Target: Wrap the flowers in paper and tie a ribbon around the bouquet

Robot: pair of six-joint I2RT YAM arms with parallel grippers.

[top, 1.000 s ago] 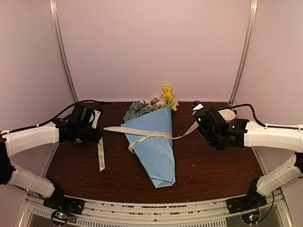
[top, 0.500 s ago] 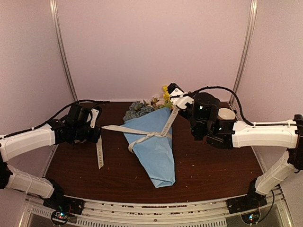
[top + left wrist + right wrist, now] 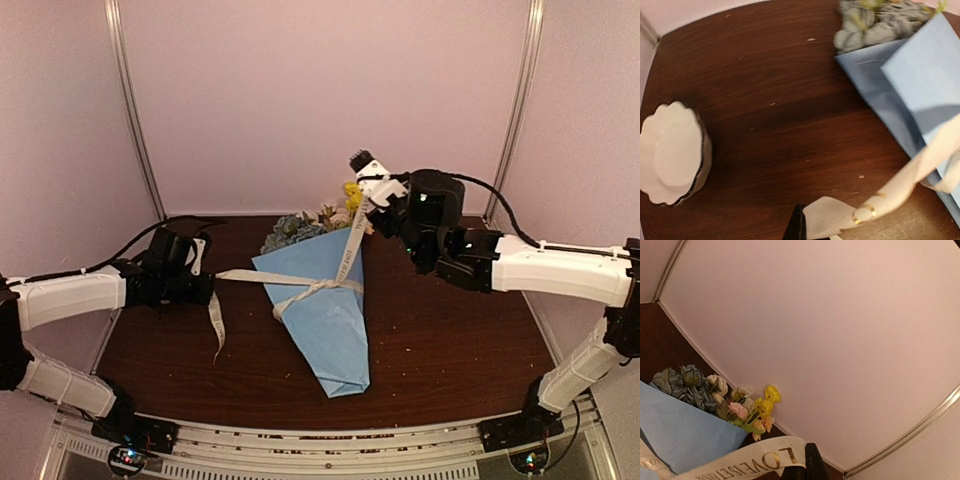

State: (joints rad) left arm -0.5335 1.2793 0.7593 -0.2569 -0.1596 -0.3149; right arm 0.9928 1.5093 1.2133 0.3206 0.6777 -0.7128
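The bouquet (image 3: 330,320) lies flat on the table (image 3: 450,340) between the two claws. Its narrow end points toward the arm bases and its wide end lies just below the right claw (image 3: 365,190). The flowers (image 3: 318,218) stick out of that wide end, with the dusty-blue blooms toward the left claw's side and the yellow ones directly beneath the right claw. The paper (image 3: 340,345) forms a light-blue cone around the stems.

The ribbon (image 3: 312,288) crosses the upper half of the cone, and its strands meet in a crossing on top of the paper. One strand runs almost level to the left claw (image 3: 208,280), which sits low over the table beside the cone, fully closed and pinching that strand. A loose tail drops from this claw to the wood. The other strand climbs steeply to the right claw, which is raised above the blooms and likewise clamped tight on the ribbon. Gold lettering shows on the ribbon right beside its fingers.

In the left wrist view a white scalloped bowl (image 3: 671,152) sits on the table, well apart from the bouquet.
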